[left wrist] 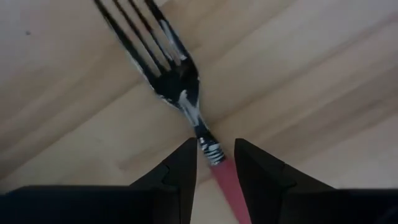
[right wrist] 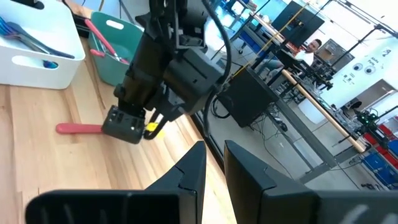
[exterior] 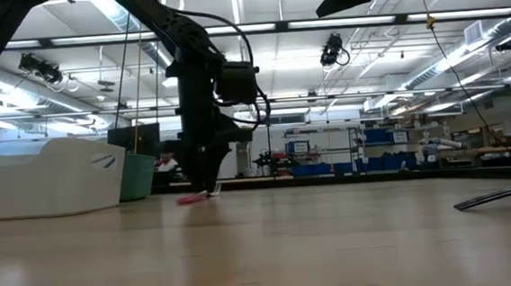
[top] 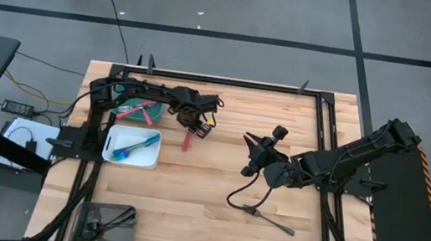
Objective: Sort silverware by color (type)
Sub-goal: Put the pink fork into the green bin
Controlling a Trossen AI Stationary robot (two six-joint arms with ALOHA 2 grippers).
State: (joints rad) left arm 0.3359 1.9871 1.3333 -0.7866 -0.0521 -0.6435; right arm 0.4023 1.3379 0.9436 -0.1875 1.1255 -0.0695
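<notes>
Silverware in several spots — some sorted, some loose on the counter

A red-handled fork (left wrist: 193, 118) lies flat on the wood just beside the white and green bins, its dark metal tines pointing away from the handle — the red handle (top: 188, 141) shows clearly from above. Red-handled pieces (top: 140, 112) lie slanted in the green bin; blue-handled ones (top: 134, 147) lie diagonally in the white bin. An all-dark metal utensil (top: 271, 221) lies flat and alone, well apart toward the counter's near right part. More dark pieces (top: 110, 220) rest in the grey bin.
</notes>
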